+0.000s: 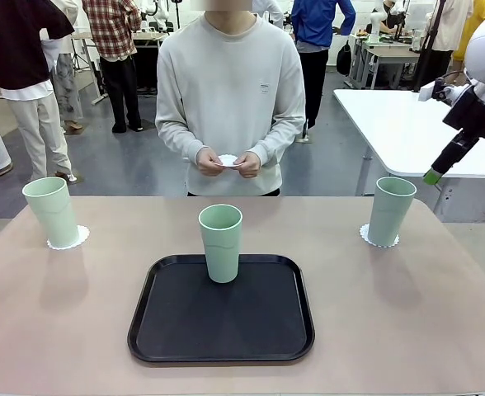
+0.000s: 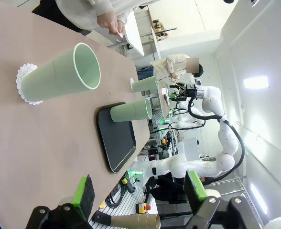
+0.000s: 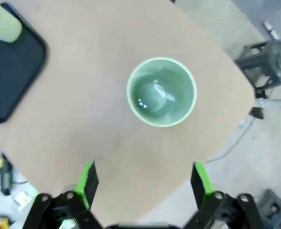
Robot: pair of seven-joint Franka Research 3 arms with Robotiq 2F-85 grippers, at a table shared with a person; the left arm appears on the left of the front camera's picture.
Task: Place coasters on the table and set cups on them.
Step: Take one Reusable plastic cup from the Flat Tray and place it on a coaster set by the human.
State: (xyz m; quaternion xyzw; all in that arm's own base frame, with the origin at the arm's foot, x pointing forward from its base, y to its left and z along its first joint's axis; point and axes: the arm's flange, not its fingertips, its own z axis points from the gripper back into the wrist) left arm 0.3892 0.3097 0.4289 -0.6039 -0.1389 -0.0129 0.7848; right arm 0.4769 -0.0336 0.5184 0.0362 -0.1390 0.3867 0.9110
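Three green cups stand on the surface (image 1: pixel 407 313). The left cup (image 1: pixel 53 213) sits on a coaster (image 1: pixel 68 240) and the right cup (image 1: pixel 390 211) on a second coaster (image 1: pixel 378 240). The middle cup (image 1: pixel 220 242) is at the far edge of the black tray (image 1: pixel 220 338). The person's hands (image 1: pixel 209 161) hold a third coaster (image 1: pixel 228 159) just beyond the far side. The right gripper (image 3: pixel 144 183) hangs above the right cup, jaws apart and empty. The left gripper (image 2: pixel 139 191) hovers over the surface facing the left cup, jaws apart, holding nothing.
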